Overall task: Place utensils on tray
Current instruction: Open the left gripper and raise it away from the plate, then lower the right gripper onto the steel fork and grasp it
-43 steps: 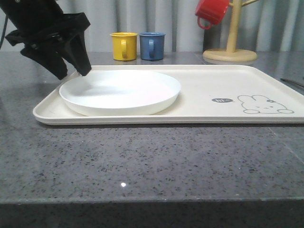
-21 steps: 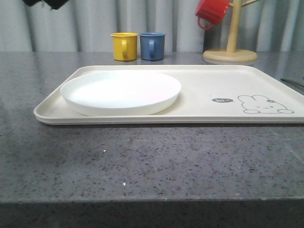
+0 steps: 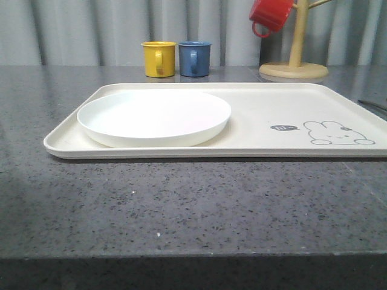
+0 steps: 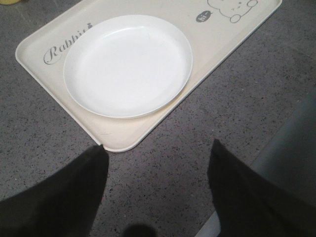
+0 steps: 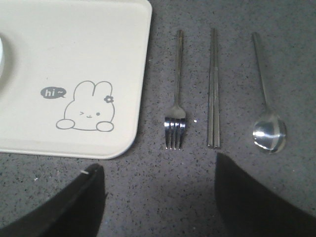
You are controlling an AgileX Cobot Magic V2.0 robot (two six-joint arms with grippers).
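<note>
Now my left arm, which one second ago hung over the plate in the front view, is gone from there. My left gripper (image 4: 155,163) hangs partly open above the table (image 3: 181,205) near the tray (image 3: 254,96) corner. My right gripper (image 5: 158,182) is partly open too. Beside the tray lie the fork (image 5: 177,106), chopsticks (image 5: 213,89) and spoon (image 5: 266,123). The tray holds only the white plate (image 3: 154,118).

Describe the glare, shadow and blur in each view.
Front view: plate washed out bright, countertop sharp. Left wrist view: dark fingers blurred, tray crisp. Right wrist view: spoon bowl glints, fork sharp, blurred fingers.
</note>
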